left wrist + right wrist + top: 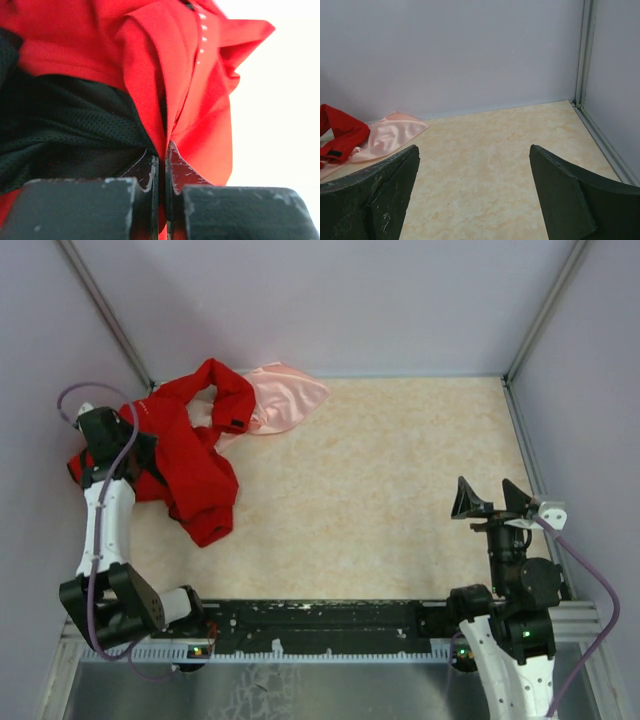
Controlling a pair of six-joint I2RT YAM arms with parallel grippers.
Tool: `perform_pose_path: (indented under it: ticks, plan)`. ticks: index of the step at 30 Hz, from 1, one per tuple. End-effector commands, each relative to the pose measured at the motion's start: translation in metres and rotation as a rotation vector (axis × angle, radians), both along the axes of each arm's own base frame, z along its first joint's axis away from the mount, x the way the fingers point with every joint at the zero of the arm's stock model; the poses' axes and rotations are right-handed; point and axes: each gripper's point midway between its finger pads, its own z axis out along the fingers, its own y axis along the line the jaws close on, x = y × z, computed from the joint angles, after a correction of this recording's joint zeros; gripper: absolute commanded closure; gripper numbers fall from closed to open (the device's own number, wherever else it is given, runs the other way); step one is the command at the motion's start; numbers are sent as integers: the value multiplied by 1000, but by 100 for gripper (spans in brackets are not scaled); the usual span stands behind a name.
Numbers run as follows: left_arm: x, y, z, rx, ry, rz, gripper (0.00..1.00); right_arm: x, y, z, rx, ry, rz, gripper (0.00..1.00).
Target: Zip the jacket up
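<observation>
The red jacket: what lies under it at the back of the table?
A pale pink cloth lies partly under the jacket, beneath one sleeve, with the rest showing on the right. How far it reaches underneath is covered.

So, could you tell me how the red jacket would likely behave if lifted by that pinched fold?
Probably floppy: the jacket lies crumpled in folds, so it should drape from the left gripper. The thin pinched fold might slip. The pink cloth touching it could drag along.

Your top view looks steeply down over the whole table (pixel 400 470). Your left wrist view sits tight against the jacket (pixel 200 100). Your right wrist view looks low toward the back wall (pixel 470 50), sharing the pink cloth (pixel 390 135) with the top view.
</observation>
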Motion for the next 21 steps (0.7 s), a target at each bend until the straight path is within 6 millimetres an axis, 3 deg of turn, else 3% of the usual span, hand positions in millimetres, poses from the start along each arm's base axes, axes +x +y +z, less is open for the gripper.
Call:
perform_pose_path:
  ticks: [1,5,8,13,16,21]
  plan:
    - [12,-44,100,157,-195,-167,100,-7,-2,18,4,-71,-5,9]
    - [19,-93,159,244,-315,-314,100,-7,-1,18,-1,-72,2,9]
    - [23,-123,195,254,-394,-423,100,-7,0,17,-5,-71,3,9]
    - [18,-191,251,259,-599,-729,100,-7,0,17,-8,-70,2,9]
    - [9,-232,276,244,-688,-896,100,-6,0,17,-8,-68,2,9]
    - [4,-284,293,218,-768,-1076,100,-6,-1,16,-11,-68,0,9]
